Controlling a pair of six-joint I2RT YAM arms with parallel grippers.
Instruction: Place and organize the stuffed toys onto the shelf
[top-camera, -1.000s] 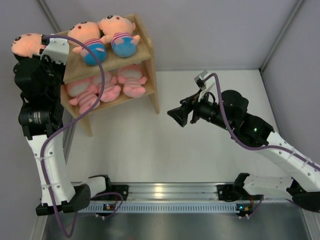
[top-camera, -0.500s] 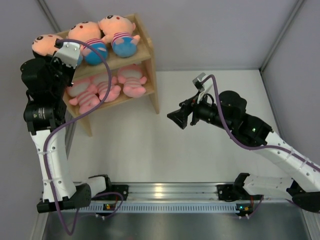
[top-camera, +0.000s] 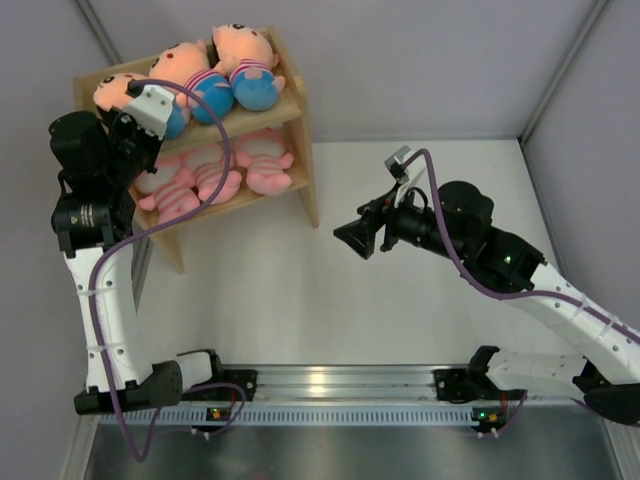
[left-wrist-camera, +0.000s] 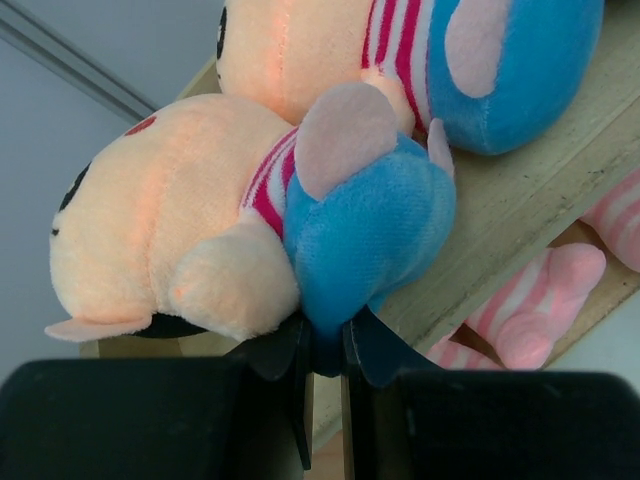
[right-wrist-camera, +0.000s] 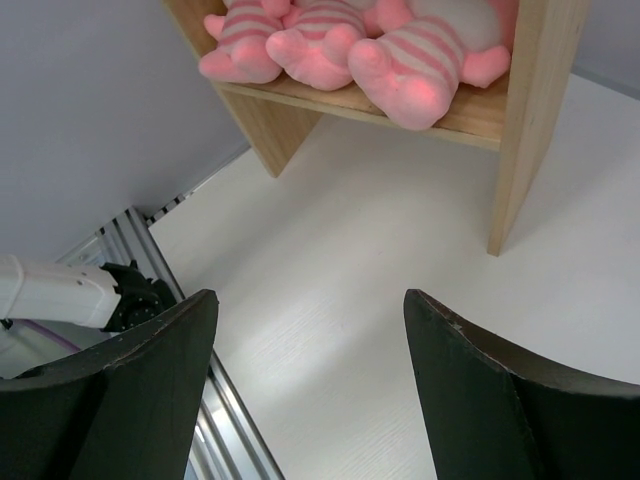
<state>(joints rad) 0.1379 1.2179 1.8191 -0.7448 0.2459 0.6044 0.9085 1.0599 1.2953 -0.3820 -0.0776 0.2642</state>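
Wooden shelf (top-camera: 304, 170), three peach dolls (top-camera: 185, 68) above, three pink pigs (top-camera: 262, 160) below, left gripper (left-wrist-camera: 325, 347) pinching leftmost doll (left-wrist-camera: 170, 230), right gripper (right-wrist-camera: 308, 305) spread.

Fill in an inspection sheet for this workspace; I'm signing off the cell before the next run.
Surface: white table, with the shelf at its far left.
Job's things: three dolls on the top tier, the leftmost doll at its left end; three pink pigs on the lower tier.
Clutter: nothing seen.
Hands: left hand shut on the leftmost doll's blue pants; right hand open, holding nothing, over the table.
Cables: purple cable loops from the left arm across the shelf front; right arm's cable runs along that arm.
Surroundings: grey walls; metal rail at the near edge.
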